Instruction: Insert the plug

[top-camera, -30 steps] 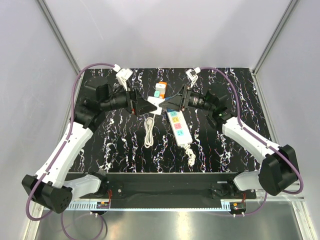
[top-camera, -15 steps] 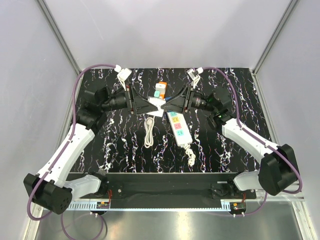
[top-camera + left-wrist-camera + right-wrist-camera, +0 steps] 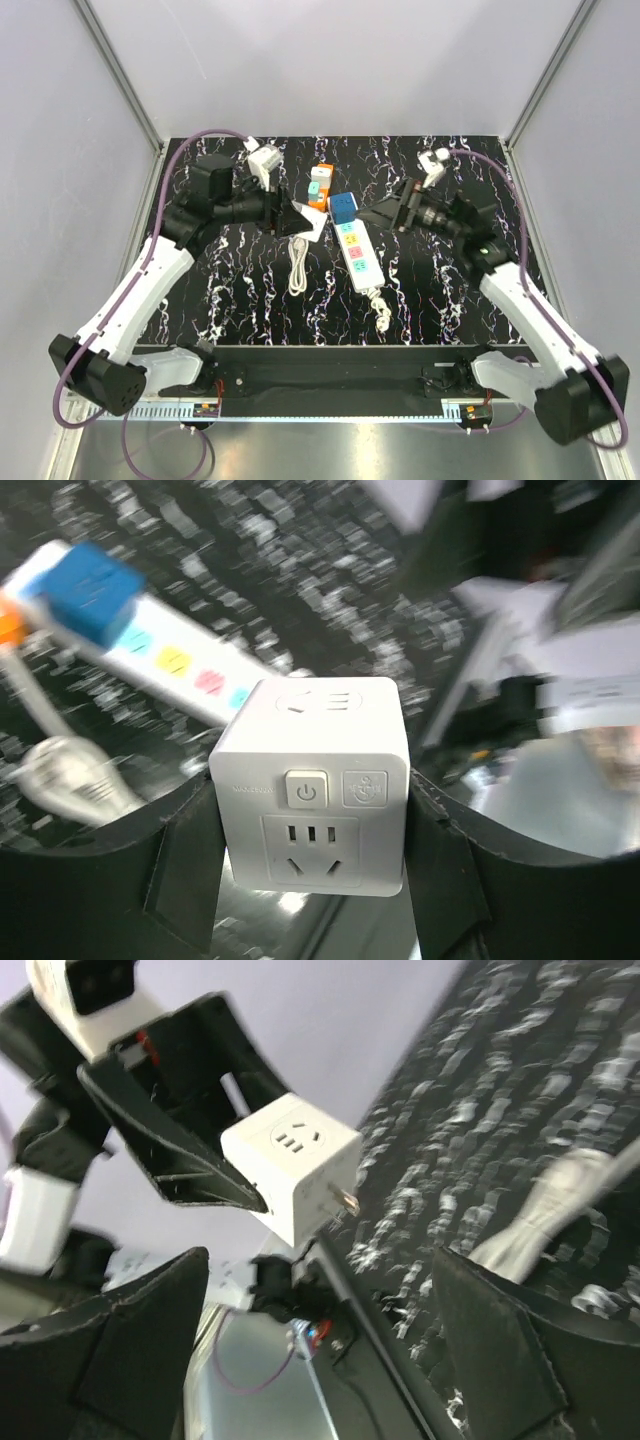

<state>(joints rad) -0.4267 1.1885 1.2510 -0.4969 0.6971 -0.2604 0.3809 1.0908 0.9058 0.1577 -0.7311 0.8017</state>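
The small solid-blue cube-shaped plastic plug is sitting on the 12 o'clock end of the long white plastic power strip, which is lying on the black marbled table. Whether its prongs are fully seated cannot be told from here. At the plug's 9 o'clock, the left gripper is clamping a white cube adapter between its fingers. At the plug's 3 o'clock, the right gripper is drawing back with its fingers spread wide and nothing between them. The left arm looks better placed for finishing. The right arm has just handed over the white cube and is leaving the blue cube where it is.
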